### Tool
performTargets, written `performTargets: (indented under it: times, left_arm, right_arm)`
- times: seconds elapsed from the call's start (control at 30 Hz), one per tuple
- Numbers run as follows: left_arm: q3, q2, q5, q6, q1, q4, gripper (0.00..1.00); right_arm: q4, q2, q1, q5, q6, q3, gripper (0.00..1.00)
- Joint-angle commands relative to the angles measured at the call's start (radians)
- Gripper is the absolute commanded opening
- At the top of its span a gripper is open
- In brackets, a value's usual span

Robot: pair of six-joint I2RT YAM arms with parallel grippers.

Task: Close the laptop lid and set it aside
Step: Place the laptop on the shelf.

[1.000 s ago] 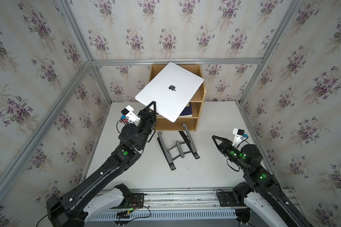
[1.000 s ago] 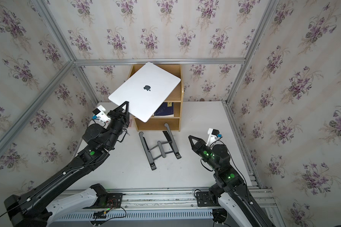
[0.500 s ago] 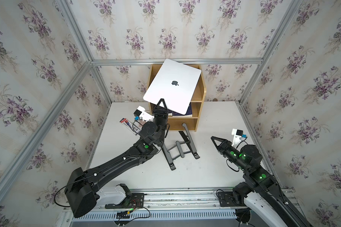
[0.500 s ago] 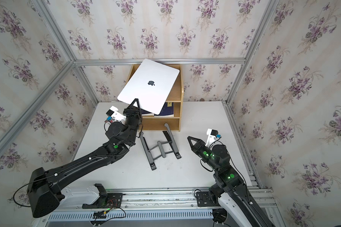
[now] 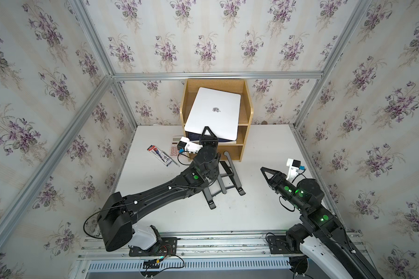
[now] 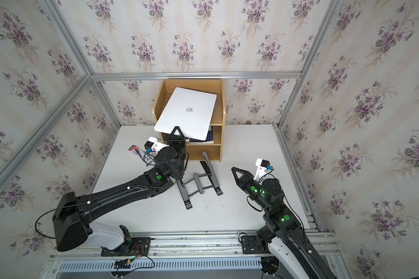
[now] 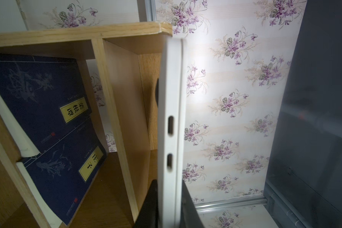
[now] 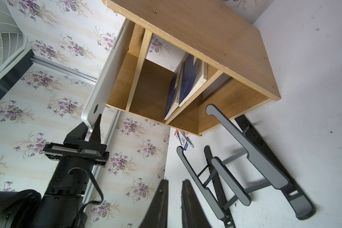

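Now that the left jaws, clamped on the closed laptop's (image 5: 213,113) edge, have swung it over the wooden shelf (image 5: 249,113), set-down seems near; right jaws slightly apart, empty.

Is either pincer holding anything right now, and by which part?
The left pincer grips the closed laptop by its near edge; the right pincer holds nothing.

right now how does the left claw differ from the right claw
The left claw is shut on the edge of the closed laptop; the right claw holds nothing, jaws slightly apart. The left claw is up by the wooden shelf; the right claw points across the table. Both are black and tapered.
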Motion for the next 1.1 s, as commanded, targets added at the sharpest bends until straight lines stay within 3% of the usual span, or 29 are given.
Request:
performTargets:
  times: [0.0, 0.07, 0.13, 0.17, 0.33, 0.53, 0.57, 0.73, 0.9, 1.07]
  left_arm:
    - [0.031, 0.020, -0.042, -0.020, 0.000, 0.120, 0.00]
    - [0.066, 0.030, -0.044, -0.085, 0.000, -0.013, 0.00]
    - [0.133, 0.038, -0.038, -0.317, 0.003, -0.301, 0.00]
    - [0.160, 0.045, -0.039, -0.357, 0.003, -0.364, 0.00]
    - [0.180, 0.087, -0.041, -0.335, 0.006, -0.293, 0.00]
    - [0.251, 0.124, -0.067, -0.369, 0.007, -0.407, 0.00]
    - [0.265, 0.130, -0.064, -0.376, 0.009, -0.424, 0.02]
    - [0.316, 0.168, -0.012, -0.381, 0.025, -0.471, 0.32]
    - [0.429, 0.205, 0.061, -0.480, 0.048, -0.733, 0.42]
    - [0.471, 0.244, 0.116, -0.470, 0.062, -0.755, 0.48]
  right_arm:
    - [-0.015, -0.002, 0.000, 0.004, 0.005, 0.003, 0.20]
    - [-0.021, -0.004, 0.000, 0.004, 0.007, 0.001, 0.20]
    - [-0.025, -0.008, 0.000, 0.004, 0.008, 0.001, 0.21]
    - [-0.027, -0.009, 0.000, 0.006, 0.008, 0.001, 0.21]
    - [-0.026, -0.017, 0.000, 0.016, 0.007, 0.000, 0.24]
    - [-0.017, -0.006, 0.000, 0.014, 0.005, -0.007, 0.25]
    - [-0.014, -0.006, 0.000, 0.015, 0.004, -0.008, 0.25]
    - [-0.002, 0.002, 0.000, 0.020, 0.004, -0.019, 0.28]
    - [-0.002, 0.016, 0.000, 0.018, 0.004, -0.016, 0.28]
    - [-0.004, 0.023, 0.000, 0.018, 0.000, -0.016, 0.29]
